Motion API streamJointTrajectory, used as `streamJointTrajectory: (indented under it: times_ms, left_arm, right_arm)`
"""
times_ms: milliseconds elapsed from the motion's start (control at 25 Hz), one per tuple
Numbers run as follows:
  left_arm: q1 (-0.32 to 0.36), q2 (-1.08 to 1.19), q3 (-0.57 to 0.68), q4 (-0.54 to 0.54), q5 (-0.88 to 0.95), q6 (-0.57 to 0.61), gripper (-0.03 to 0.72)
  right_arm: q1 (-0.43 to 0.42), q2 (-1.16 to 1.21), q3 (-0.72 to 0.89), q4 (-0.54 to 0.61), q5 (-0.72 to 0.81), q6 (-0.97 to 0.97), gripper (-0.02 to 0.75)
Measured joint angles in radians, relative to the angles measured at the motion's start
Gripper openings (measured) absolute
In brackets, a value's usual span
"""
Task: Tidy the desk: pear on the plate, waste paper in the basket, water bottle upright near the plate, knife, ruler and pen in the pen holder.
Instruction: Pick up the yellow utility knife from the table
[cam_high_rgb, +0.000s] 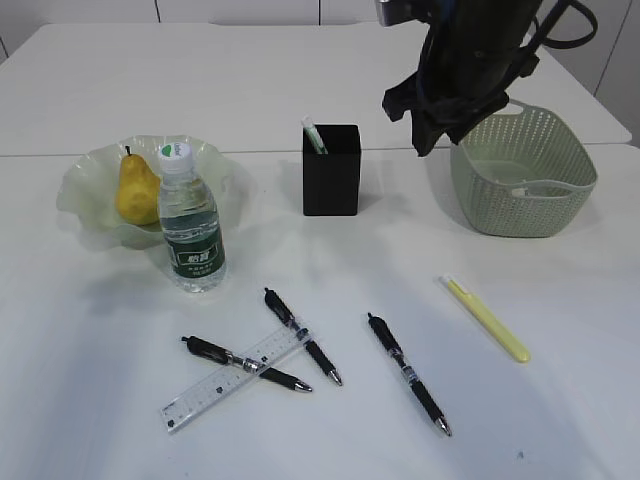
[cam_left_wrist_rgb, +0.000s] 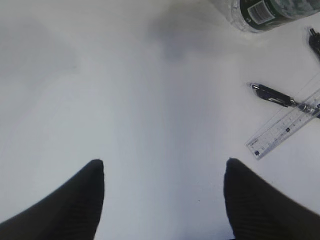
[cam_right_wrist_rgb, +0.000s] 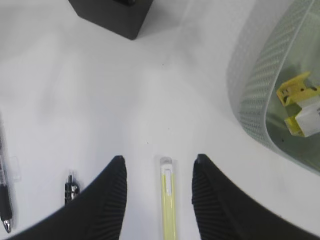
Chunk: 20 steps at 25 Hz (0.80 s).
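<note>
The water bottle (cam_high_rgb: 190, 225) is standing upright just in front of the plate (cam_high_rgb: 85, 185), wearing a dark green label with pale lettering too small to read; a barcode is showing on it in the left wrist view. One pear (cam_high_rgb: 136, 188) is sitting on the plate. Three black pens are lying on the desk (cam_high_rgb: 560, 420), one (cam_high_rgb: 246, 363) crossing the clear ruler (cam_high_rgb: 236, 380), whose graduation marks are showing but no legible figures. One yellow knife (cam_high_rgb: 487, 319) is lying right of them, and a pale green item (cam_high_rgb: 315, 136) is poking out of the pen holder (cam_high_rgb: 331, 170). The waste paper (cam_right_wrist_rgb: 300, 104) is resting inside the basket (cam_high_rgb: 525, 175). The left gripper (cam_left_wrist_rgb: 163, 172) is hovering spread and empty over bare desk; the right gripper (cam_right_wrist_rgb: 159, 170) is hovering well above the knife's tip with fingers apart, not gripping it.
</note>
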Motion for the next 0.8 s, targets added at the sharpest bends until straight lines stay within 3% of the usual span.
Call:
streamJointTrajectory:
  times_ms: [200, 400, 800]
  left_arm:
    - [0.000, 0.000, 0.000, -0.002, 0.002, 0.000, 0.528]
    - [0.000, 0.000, 0.000, -0.002, 0.002, 0.000, 0.528]
    - [0.000, 0.000, 0.000, -0.002, 0.006, 0.000, 0.528]
  right_arm:
    - [0.000, 0.000, 0.024, -0.015, 0.038, -0.004, 0.326]
    - [0.000, 0.000, 0.159, -0.019, 0.036, -0.026, 0.326]
    - [-0.050, 0.000, 0.366, 0.000, -0.091, -0.077, 0.326]
